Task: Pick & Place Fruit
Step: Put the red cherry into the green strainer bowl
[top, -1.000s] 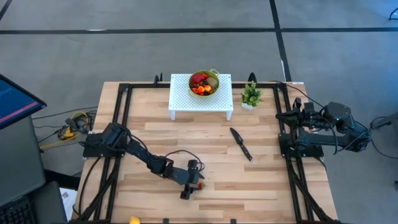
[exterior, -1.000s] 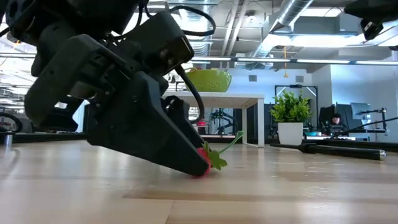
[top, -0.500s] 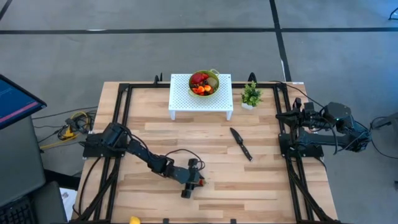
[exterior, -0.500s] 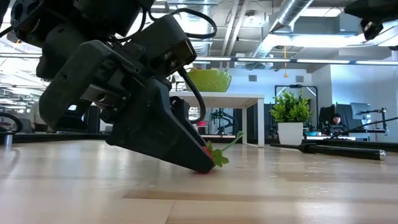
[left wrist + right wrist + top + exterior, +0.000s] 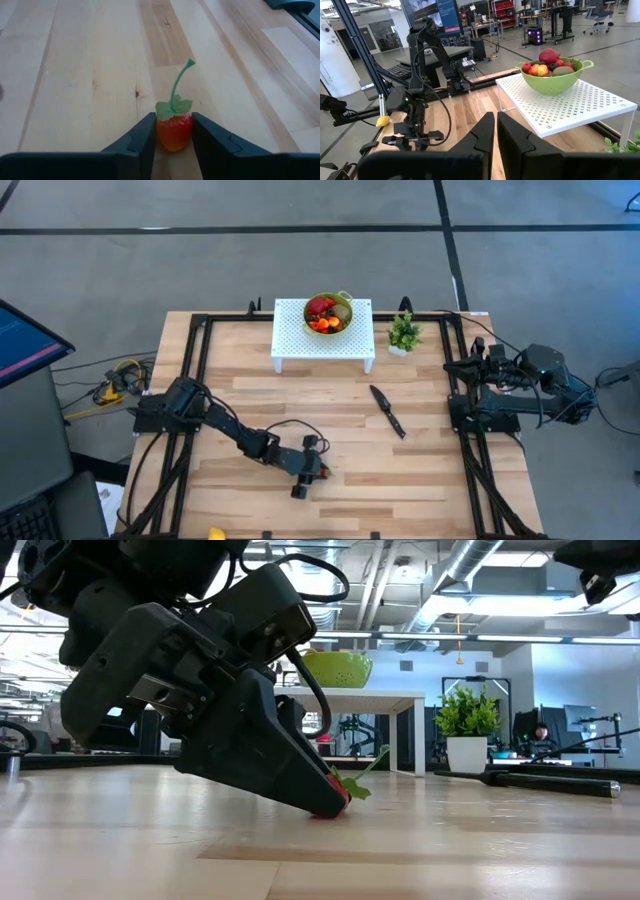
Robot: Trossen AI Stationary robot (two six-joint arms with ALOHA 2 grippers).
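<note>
One small red toy strawberry with a green leafy cap and curved stem (image 5: 174, 131) sits on the pale wooden table (image 5: 430, 470), pinched between the two dark fingers (image 5: 145, 140) of the left hand (image 5: 172, 142), which press against both of its sides. From above, the berry shows only as a red speck at the tip of the left hand (image 5: 318, 473), near the table's front edge; in the low view the hand's black body (image 5: 250, 740) hides all but a sliver of red and the green leaves (image 5: 352, 787).

The right hand (image 5: 496, 131) hangs at the table's right side, well apart from the berry, its fingers pressed together on nothing.

More toy fruit, red, orange and brownish-green (image 5: 327, 313), fills a lime-green colander bowl (image 5: 552, 82) on a white perforated stand (image 5: 322, 338) at the back. The pieces underneath are hidden. A black knife (image 5: 387, 411) lies on the table between the stand and the right arm, and a small green potted plant (image 5: 403, 334) stands just beside the stand.
</note>
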